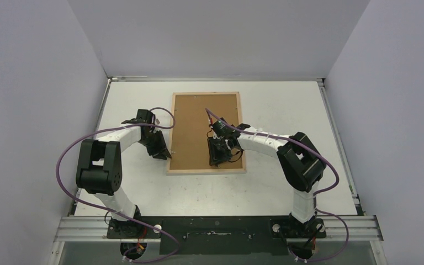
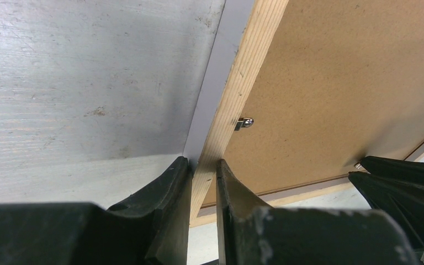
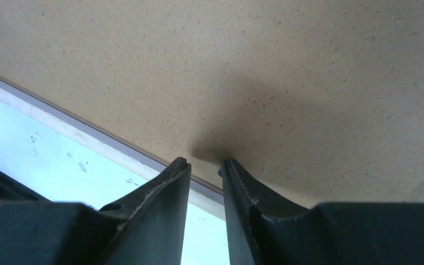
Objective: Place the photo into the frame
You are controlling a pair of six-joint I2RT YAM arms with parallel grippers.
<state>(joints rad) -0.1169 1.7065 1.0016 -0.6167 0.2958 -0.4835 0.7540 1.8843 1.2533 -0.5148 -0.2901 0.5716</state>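
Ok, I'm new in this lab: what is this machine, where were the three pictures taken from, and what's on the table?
Two robot arms are bolted at the near edge of the table. One picture looks down from above; the other two come from a camera on each wrist. A frame lies face down, its brown backing board up. The left end effector pinches the frame's left rim; the right end effector sits over the board by its near edge, fingers nearly together. No photo shows.
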